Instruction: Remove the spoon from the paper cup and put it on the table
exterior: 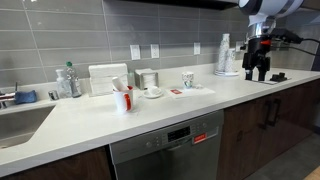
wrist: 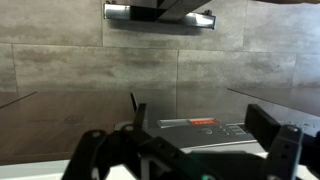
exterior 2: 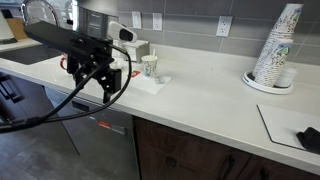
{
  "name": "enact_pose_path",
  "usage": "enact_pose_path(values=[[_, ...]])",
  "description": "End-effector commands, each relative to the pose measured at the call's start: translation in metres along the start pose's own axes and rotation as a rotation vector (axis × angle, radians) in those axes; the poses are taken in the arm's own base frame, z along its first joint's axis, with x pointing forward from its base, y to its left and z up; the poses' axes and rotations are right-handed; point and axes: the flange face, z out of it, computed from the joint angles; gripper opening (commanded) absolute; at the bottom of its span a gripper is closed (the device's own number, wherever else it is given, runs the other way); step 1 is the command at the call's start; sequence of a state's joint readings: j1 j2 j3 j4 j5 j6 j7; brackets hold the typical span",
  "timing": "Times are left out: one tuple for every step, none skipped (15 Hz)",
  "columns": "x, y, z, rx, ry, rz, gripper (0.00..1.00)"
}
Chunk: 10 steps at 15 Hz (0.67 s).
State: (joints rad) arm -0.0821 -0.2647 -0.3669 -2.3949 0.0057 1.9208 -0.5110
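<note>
Claw (exterior: 257,73) spread; paper cup (exterior: 188,80) white, dark-patterned.

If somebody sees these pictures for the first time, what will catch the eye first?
Probably the black robot hand, open and empty in the air, well away from the small paper cup that stands on the off-white table. Next comes the tall stack of patterned cups, on a plate further along the table.
</note>
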Motion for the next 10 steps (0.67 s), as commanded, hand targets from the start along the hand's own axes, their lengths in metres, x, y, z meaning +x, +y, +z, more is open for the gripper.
enact_pose_path(values=[[0.000,0.000,0.000,0.000,-0.001,0.000,1.00],[0.000,0.000,0.000,0.000,-0.001,0.000,1.00],[0.010,-0.006,-0.007,0.001,0.012,0.032,1.00],[0.016,-0.011,-0.012,-0.001,0.013,0.063,1.00],[0.025,-0.017,-0.020,-0.007,0.043,0.070,1.00],[0.033,-0.025,-0.027,-0.008,0.058,0.083,1.00],[0.042,-0.032,-0.035,-0.008,0.073,0.107,1.00],[0.052,-0.036,-0.041,-0.040,0.116,0.140,1.00],[0.060,-0.040,-0.049,-0.047,0.133,0.161,1.00],[0.070,-0.042,-0.054,-0.079,0.177,0.191,1.00]])
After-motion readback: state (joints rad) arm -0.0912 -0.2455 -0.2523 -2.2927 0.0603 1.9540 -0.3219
